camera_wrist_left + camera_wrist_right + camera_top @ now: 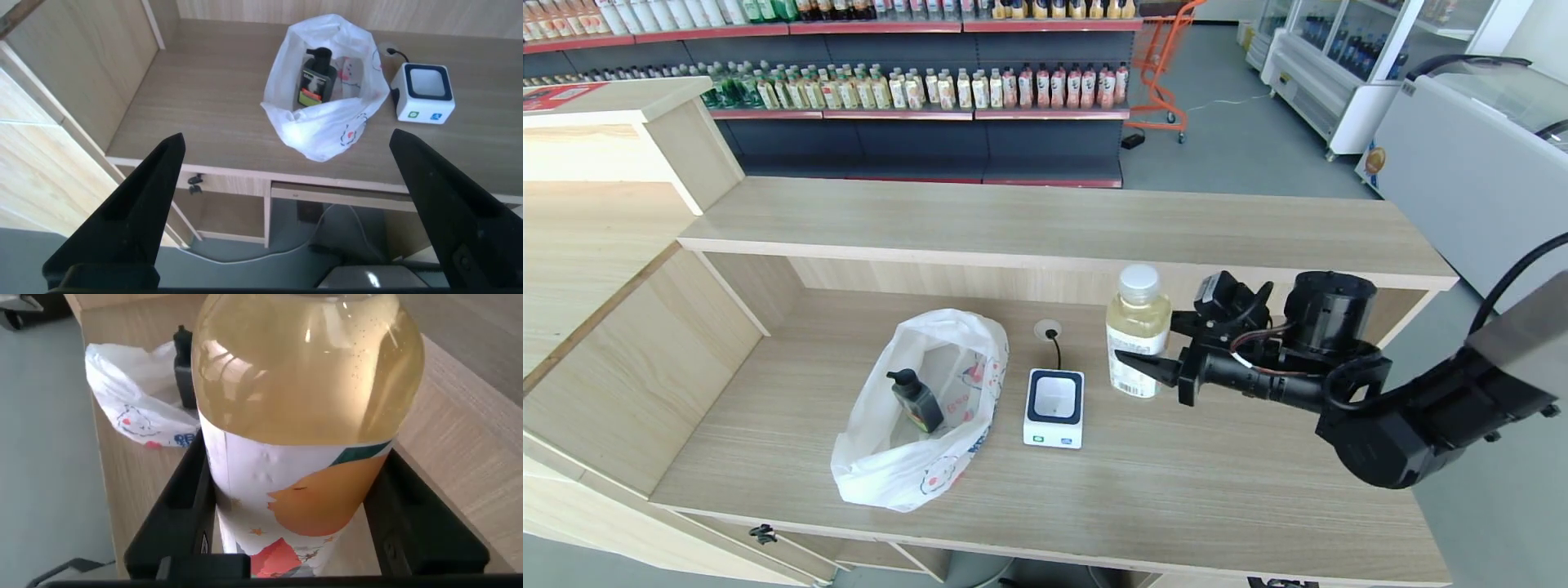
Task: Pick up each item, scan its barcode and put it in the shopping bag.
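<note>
Bottle [1135,327] of pale yellow drink is seen upright over the right side of the counter [1176,490], just beside the scanner [1054,396]. It's pinched by the right gripper [1147,343]: in the right wrist view the bottle [310,416] is pressed from both sides by the black fingers [184,506] at label height. Whether its base is touching the wood can't be told. The white cap is in front of the upper ledge [1054,220], so room above it is open.

The scanner is parked between the bottle and the shopping bag [907,474], with its cable [1058,353] run back to a hole in the counter. The bag is slumped with its mouth open, and a dark pump bottle [916,400] is standing inside it. Its bottom is near the front edge of the counter.

A good stretch of bare wood is left in front of and to the right of the bottle. The side panel [629,376] is well apart from the bag.

The left gripper [286,140] is held out past the front edge, fingers spread wide with nothing between them.
</note>
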